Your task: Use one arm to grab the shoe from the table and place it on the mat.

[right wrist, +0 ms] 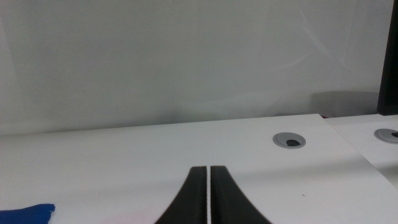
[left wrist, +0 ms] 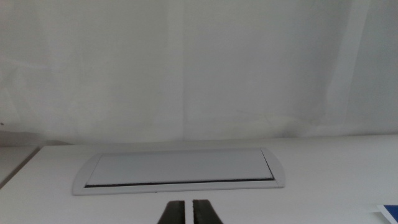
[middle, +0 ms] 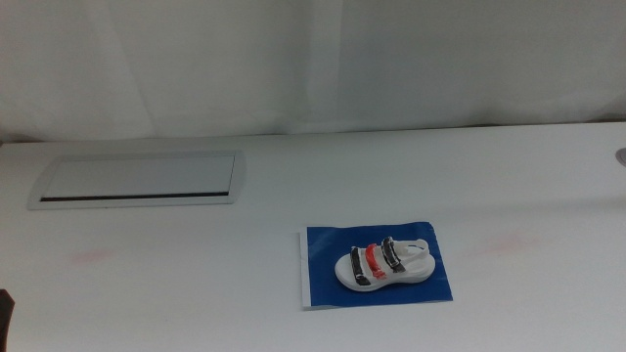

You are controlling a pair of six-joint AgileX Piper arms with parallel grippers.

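Note:
The shoe (middle: 384,264), a small white sandal with two black straps and a red-orange one, lies on its sole on the dark blue mat (middle: 321,284), right of centre on the white table (middle: 293,196). No gripper touches it. The left gripper (left wrist: 186,213) waits at the near left with its jaws shut and empty; a dark bit of that arm (middle: 5,315) shows at the middle view's bottom left edge. The right gripper (right wrist: 209,190) is out of the middle view, with its jaws shut and empty. A mat corner shows in the left wrist view (left wrist: 389,209) and the right wrist view (right wrist: 28,214).
A long grey-white recessed panel (middle: 137,179) lies in the table at the back left and also shows in the left wrist view (left wrist: 180,168). A round grey cable grommet (right wrist: 289,140) sits near the table's right edge (middle: 620,154). A whitish cloth curtain hangs behind the table.

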